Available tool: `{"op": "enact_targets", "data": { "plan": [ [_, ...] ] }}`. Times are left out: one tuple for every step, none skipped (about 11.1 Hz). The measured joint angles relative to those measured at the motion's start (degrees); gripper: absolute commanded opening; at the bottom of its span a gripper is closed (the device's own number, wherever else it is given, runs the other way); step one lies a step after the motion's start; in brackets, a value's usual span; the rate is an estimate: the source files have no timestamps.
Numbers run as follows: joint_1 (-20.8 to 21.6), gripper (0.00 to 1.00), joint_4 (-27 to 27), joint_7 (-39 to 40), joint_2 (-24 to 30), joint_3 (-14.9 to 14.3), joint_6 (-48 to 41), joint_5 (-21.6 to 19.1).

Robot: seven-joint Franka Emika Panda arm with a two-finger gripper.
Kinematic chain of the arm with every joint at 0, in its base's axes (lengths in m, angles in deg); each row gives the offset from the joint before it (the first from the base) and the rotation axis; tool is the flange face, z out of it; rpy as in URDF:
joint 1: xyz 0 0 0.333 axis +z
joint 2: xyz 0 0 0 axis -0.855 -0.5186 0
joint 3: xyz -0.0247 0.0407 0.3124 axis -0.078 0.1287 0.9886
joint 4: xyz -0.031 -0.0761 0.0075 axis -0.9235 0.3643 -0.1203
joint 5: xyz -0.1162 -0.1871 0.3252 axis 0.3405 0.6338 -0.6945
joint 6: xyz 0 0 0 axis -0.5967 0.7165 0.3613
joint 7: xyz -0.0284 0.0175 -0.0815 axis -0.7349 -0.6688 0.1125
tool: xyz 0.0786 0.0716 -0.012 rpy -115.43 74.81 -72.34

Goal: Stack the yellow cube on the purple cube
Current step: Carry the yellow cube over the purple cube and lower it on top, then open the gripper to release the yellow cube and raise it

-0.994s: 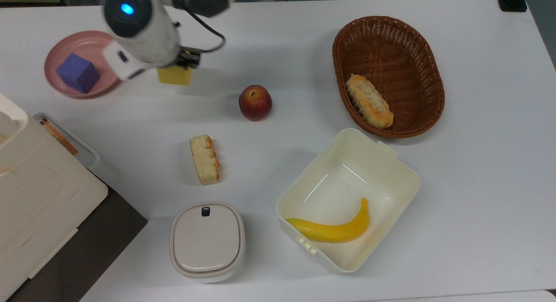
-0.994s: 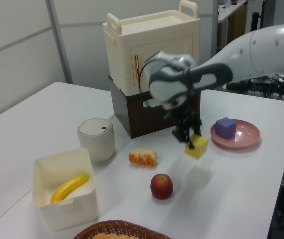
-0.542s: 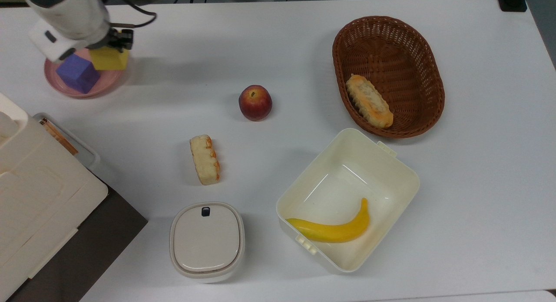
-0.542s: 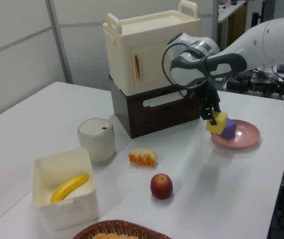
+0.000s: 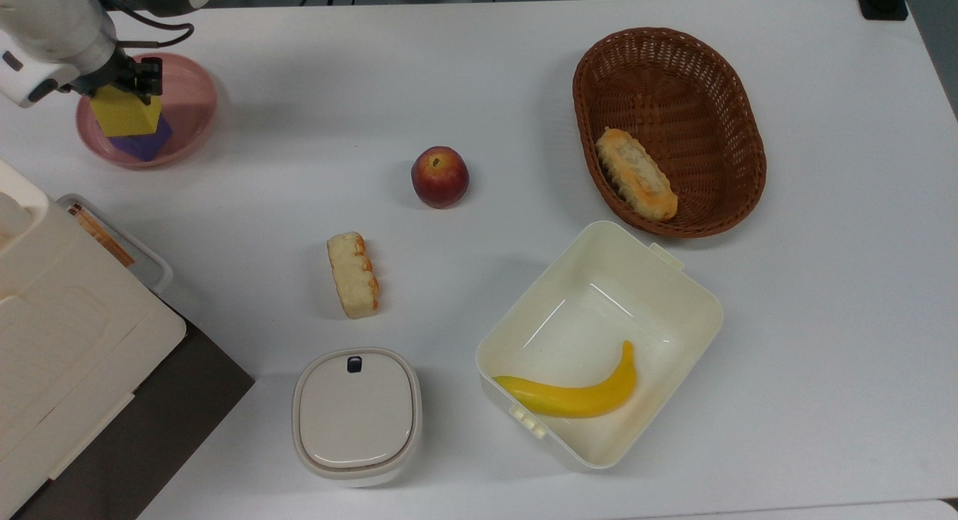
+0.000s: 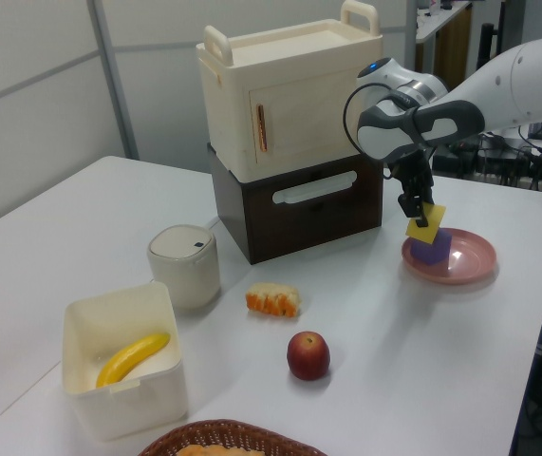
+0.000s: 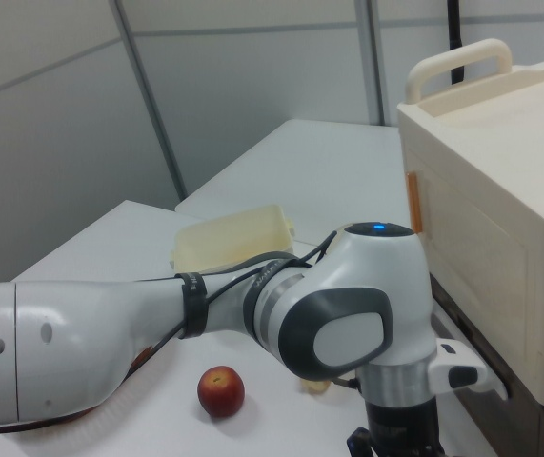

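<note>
The yellow cube [image 5: 124, 113] is gripped between the closed fingers of the gripper [image 5: 120, 82] and is held directly over the purple cube [image 5: 147, 141], which sits inside the pink plate [image 5: 193, 101]. In the top view most of the purple cube is covered by the yellow one, so that just its lower right part can be seen. In the left view the yellow cube [image 6: 425, 220] is seen tilted, its lower edge at the top of the purple cube [image 6: 431, 248]; whether the two touch cannot be told for certain.

The other things are placed relative to the pink plate as the top view shows them. A red apple [image 5: 439, 176] is found to its right, a bread piece [image 5: 352, 274] lower right of it, and a lidded white container [image 5: 355, 415] further down. A cream box [image 5: 673, 310] with a banana [image 5: 576, 393] inside is seen far to the lower right, and a wicker basket [image 5: 718, 86] holding bread [image 5: 636, 173] far to the right.
</note>
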Motion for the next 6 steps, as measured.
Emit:
{"op": "enact_targets", "data": {
  "plan": [
    [-0.31, 1.0, 0.0, 0.31, -0.06, 0.0, 0.18, 0.0],
    [-0.45, 1.0, 0.0, 0.38, -0.06, 0.0, 0.18, 0.03],
    [-0.46, 1.0, 0.0, 0.38, -0.05, 0.01, 0.18, 0.22],
    [-0.46, 1.0, 0.04, 0.38, -0.05, 0.01, 0.18, 0.38],
    [-0.42, 1.0, 0.13, 0.38, 0.02, 0.04, 0.18, 0.39],
    [-0.31, 1.0, 0.28, 0.38, 0.27, 0.08, 0.18, 0.39]
  ]
}}
